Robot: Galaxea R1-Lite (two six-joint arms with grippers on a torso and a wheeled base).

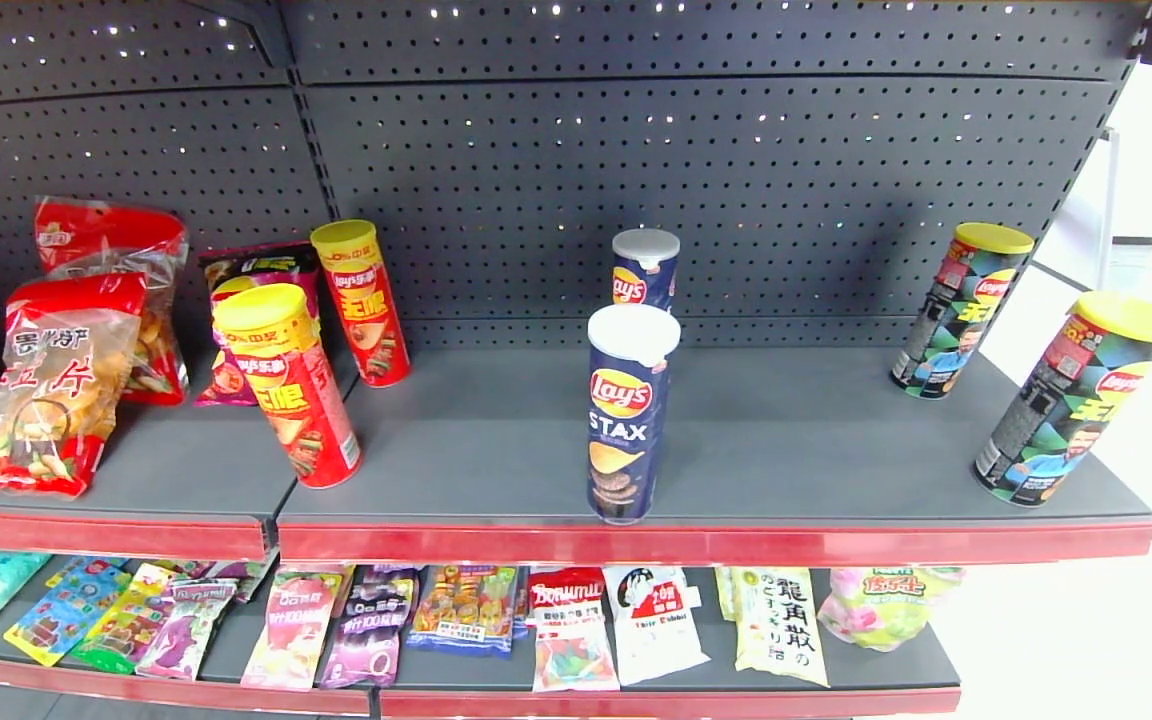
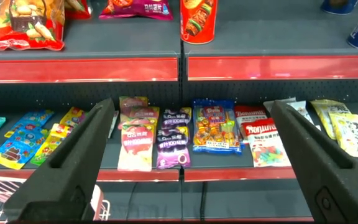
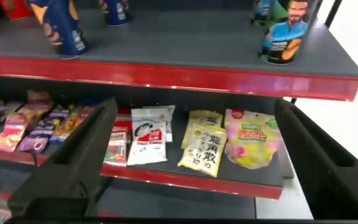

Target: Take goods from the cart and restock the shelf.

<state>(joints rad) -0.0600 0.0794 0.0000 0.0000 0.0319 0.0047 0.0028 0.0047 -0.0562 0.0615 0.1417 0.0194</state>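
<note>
Head view, left to right on the top shelf (image 1: 786, 440): red bags (image 1: 46, 390) at the left end, then two red cans (image 1: 286, 385) standing one behind the other. Two blue cans (image 1: 626, 420) are in the middle, the front one right at the edge, and two green cans (image 1: 1071, 400) are at the right end. The lower shelf (image 1: 676, 700) has flat packets (image 1: 466, 610) lying in a row. The left gripper (image 2: 191, 109) is spread wide and empty, facing that lower shelf. The right gripper (image 3: 196, 106) is the same deal, fingers apart with nothing in them.
</note>
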